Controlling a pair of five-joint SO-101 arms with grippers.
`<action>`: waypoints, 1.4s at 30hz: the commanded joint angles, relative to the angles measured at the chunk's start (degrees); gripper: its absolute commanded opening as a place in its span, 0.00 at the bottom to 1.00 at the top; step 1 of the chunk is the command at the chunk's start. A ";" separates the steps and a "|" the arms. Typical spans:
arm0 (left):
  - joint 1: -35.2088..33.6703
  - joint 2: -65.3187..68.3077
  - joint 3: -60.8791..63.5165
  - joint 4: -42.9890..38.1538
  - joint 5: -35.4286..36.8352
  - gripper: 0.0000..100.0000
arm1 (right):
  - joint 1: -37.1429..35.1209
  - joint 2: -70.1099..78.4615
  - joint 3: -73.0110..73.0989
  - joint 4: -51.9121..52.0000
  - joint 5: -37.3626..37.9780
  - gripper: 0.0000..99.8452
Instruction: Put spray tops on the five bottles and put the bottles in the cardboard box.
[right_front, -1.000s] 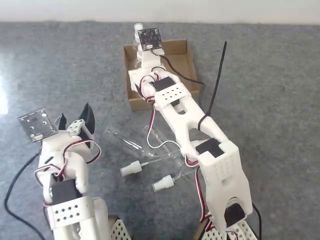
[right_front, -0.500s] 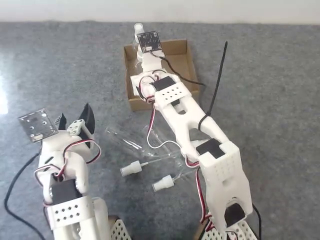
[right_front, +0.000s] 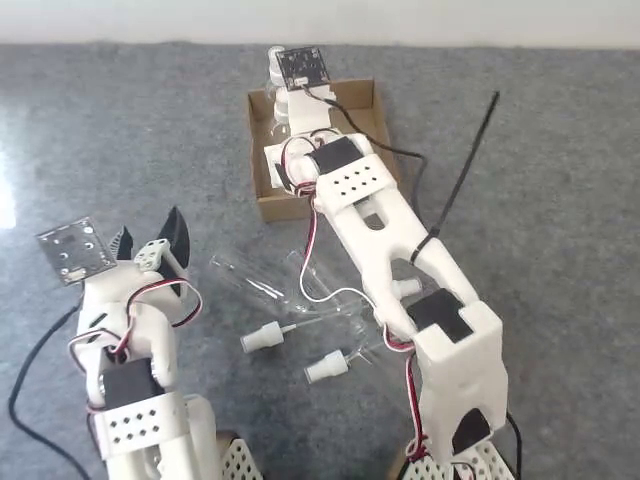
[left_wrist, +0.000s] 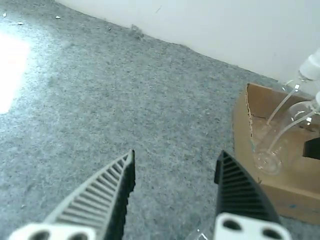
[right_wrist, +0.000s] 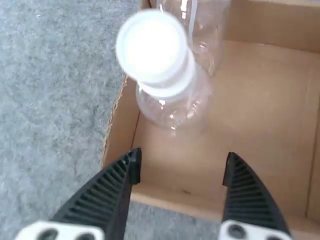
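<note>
Grey carpet (right_front: 560, 200). Right end effector (right_wrist: 183, 155) spread wide over cardboard box (right_wrist: 260, 100), capped bottle (right_wrist: 170, 95) inside. Left end effector (left_wrist: 176, 155) wide too, empty.

I see grey mottled carpet (right_front: 560, 150) covering the whole work surface, short pile. A plain white wall (right_front: 450, 20) runs along the far edge and meets the carpet in a straight seam. There's a bright light patch (left_wrist: 10, 60) on the carpet at the left side, washed out. From the left wrist view I spot a few pale specks (left_wrist: 135, 30) of fluff along the wall base.
</note>
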 joint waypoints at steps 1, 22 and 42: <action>0.09 0.18 0.66 -3.78 0.26 0.24 | -0.31 -8.22 -4.22 5.32 1.32 0.22; -2.20 0.18 2.95 -8.18 0.26 0.24 | -0.92 -27.91 -4.13 31.87 8.44 0.22; -2.20 0.18 2.95 -8.18 0.26 0.24 | -6.11 -34.42 7.38 47.87 13.54 0.21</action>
